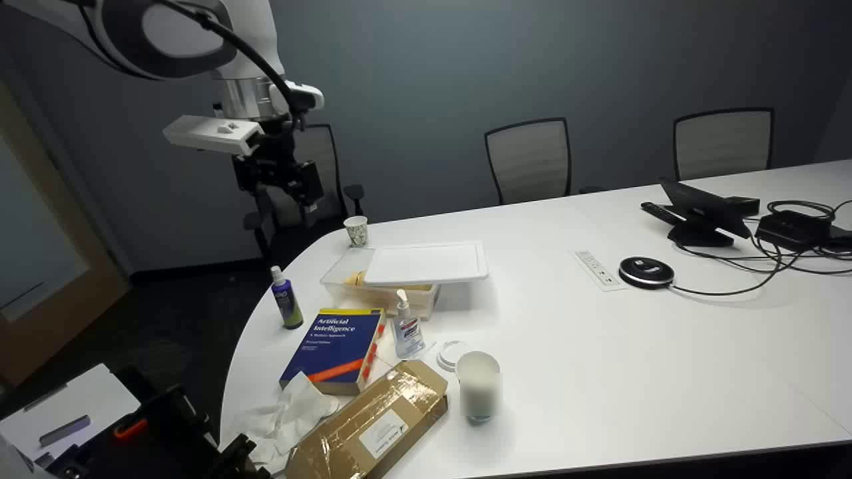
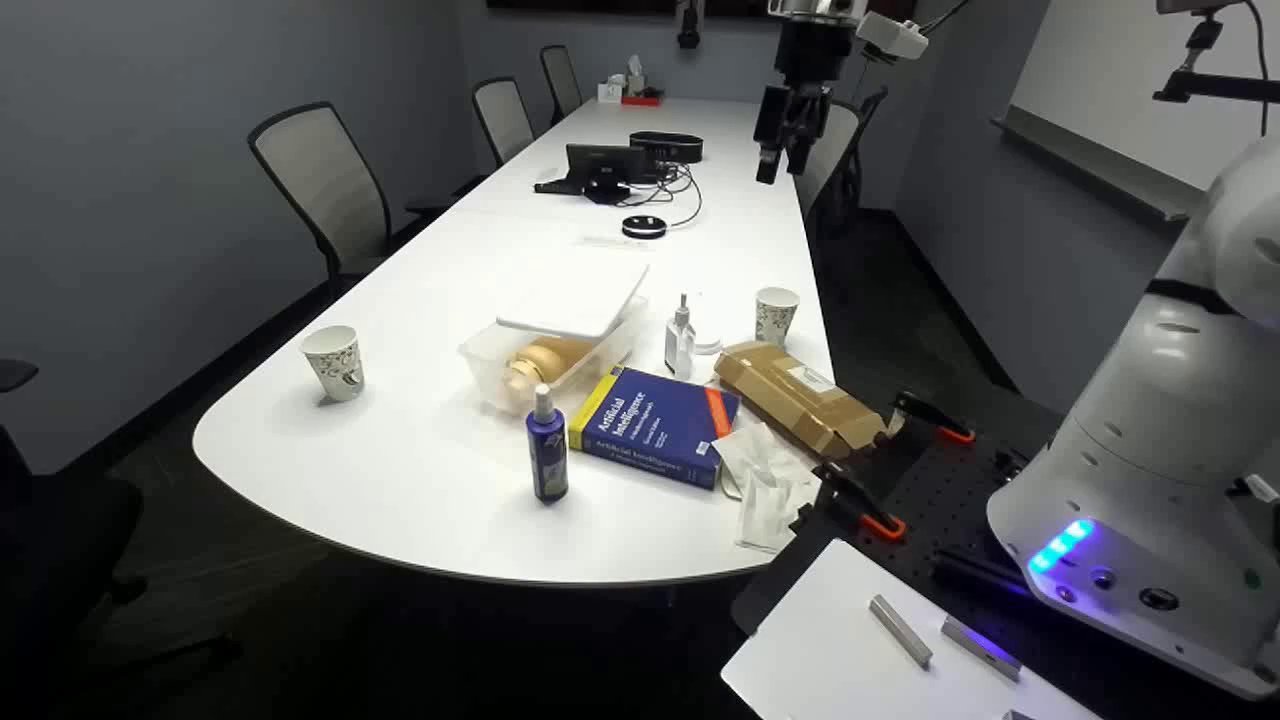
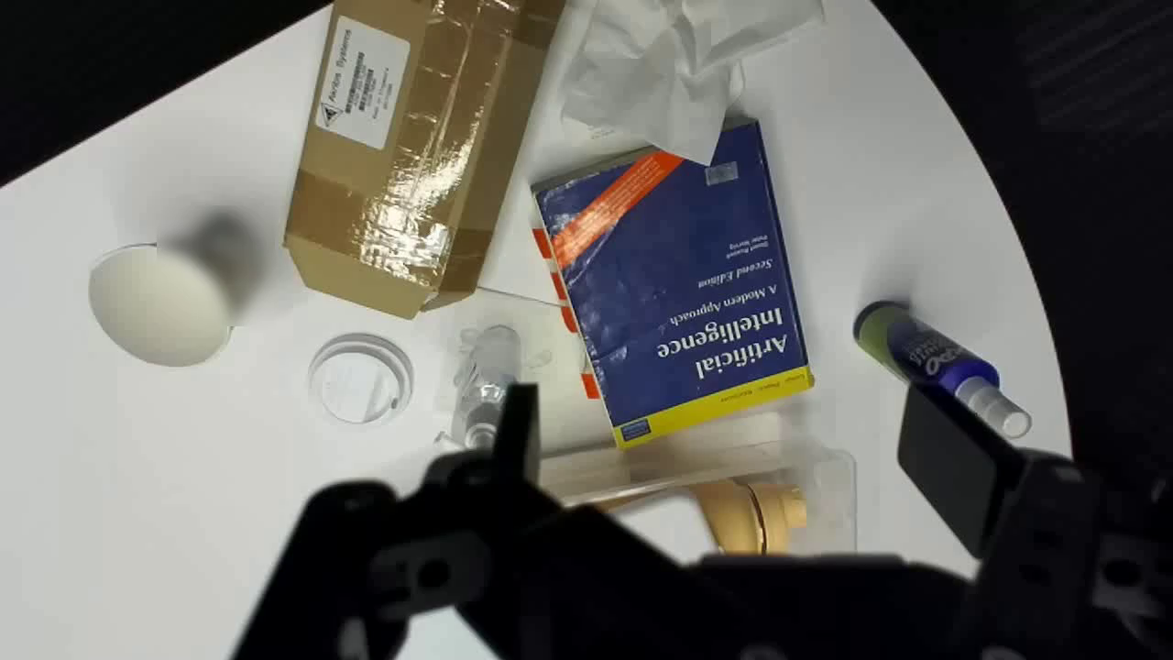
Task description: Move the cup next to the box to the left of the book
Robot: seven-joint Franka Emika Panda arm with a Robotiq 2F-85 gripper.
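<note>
The dark blue book [image 1: 341, 340] lies flat, its cover also plain in an exterior view [image 2: 655, 415] and the wrist view [image 3: 678, 275]. A pale printed paper cup [image 1: 478, 392] stands upright beside the brown cardboard box [image 1: 379, 426]. The same cup [image 2: 775, 318] and box [image 2: 800, 395] show in an exterior view. In the wrist view this cup [image 3: 160, 307] is left of the box [image 3: 422, 137]. Another such cup [image 1: 357, 231] stands alone at the table's rounded end, also seen in an exterior view [image 2: 336, 365]. My gripper [image 3: 733, 449] is open and empty, high above the table [image 2: 783, 168].
A clear plastic container [image 2: 490, 370] with a tilted white lid [image 1: 426, 263] stands beside the book. A sanitizer bottle [image 1: 407, 332], a purple spray bottle [image 2: 547, 450], a white disc [image 3: 360, 378] and crumpled tissue [image 3: 660, 73] lie around it. Conference devices [image 1: 645, 271] sit farther off.
</note>
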